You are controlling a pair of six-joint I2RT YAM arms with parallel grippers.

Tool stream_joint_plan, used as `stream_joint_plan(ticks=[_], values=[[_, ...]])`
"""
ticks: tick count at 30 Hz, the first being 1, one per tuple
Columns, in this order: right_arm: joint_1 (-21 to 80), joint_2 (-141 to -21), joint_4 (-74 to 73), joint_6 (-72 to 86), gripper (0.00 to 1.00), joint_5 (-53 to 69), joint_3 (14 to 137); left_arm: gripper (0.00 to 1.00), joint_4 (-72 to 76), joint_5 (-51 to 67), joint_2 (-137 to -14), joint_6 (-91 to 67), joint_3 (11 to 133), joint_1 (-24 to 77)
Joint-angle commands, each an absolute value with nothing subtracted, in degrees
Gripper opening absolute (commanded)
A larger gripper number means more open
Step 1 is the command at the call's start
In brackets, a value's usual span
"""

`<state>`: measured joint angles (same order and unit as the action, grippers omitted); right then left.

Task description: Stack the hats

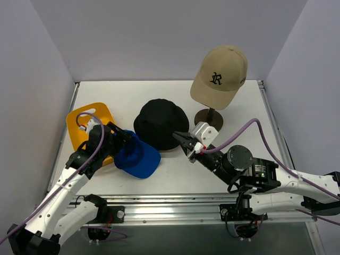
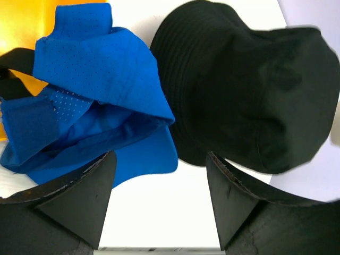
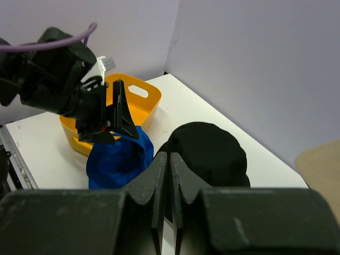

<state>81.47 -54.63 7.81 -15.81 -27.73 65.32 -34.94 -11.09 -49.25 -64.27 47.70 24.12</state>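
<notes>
A black bucket hat point(image 1: 158, 123) lies crown-up mid-table. Just left of it a bright blue baseball cap point(image 1: 137, 156) lies crumpled, partly against the yellow tray. The tan baseball cap point(image 1: 219, 74) with a dark logo sits on a wooden stand at the back right. My left gripper point(image 2: 159, 180) is open just short of the blue cap point(image 2: 90, 95) and the black hat point(image 2: 249, 90), with only white table between its fingers. My right gripper point(image 3: 170, 159) is shut high above the table, with nothing seen between its fingers.
The yellow tray point(image 1: 87, 119) stands at the left, behind the left gripper. The wooden stand's base point(image 1: 208, 118) is behind and well below the right gripper. Walls close the table on the left, back and right.
</notes>
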Motion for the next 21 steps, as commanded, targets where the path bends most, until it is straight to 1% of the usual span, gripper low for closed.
stream_joint_plan(ticks=[1, 2, 4, 13, 14, 16, 18, 20, 21], values=[[82.1, -51.9, 11.4, -14.1, 0.04, -29.4, 65.4, 0.77, -26.9, -13.3, -49.0, -72.1, 44.3, 24.6], [82.1, -51.9, 11.3, -14.1, 0.04, -29.4, 65.4, 0.77, -25.9, -13.5, -49.5, -72.6, 43.9, 24.6], [82.2, -51.6, 11.0, -14.0, 0.03, -29.8, 65.5, 0.80, -25.1, -14.9, -51.2, -73.3, 43.9, 24.5], [82.7, -51.7, 10.3, -13.2, 0.03, -31.3, 65.5, 0.80, -22.8, -16.4, -59.8, -72.9, 49.2, 24.6], [82.8, -51.7, 10.1, -13.0, 0.03, -31.4, 65.7, 0.77, -23.0, -16.8, -60.9, -72.9, 49.6, 24.6], [82.9, -51.4, 9.6, -12.7, 0.03, -31.7, 65.9, 0.76, -23.0, -18.0, -61.5, -73.1, 49.7, 24.4], [83.0, -50.8, 9.3, -12.3, 0.03, -32.6, 65.9, 0.69, -22.7, -20.4, -61.3, -72.7, 49.6, 24.5], [83.1, -50.4, 9.5, -12.1, 0.03, -33.6, 65.6, 0.61, -22.5, -21.7, -60.3, -72.1, 49.5, 24.5], [83.1, -50.1, 9.7, -12.0, 0.03, -34.8, 65.3, 0.52, -22.5, -22.8, -59.9, -71.4, 49.5, 24.5]])
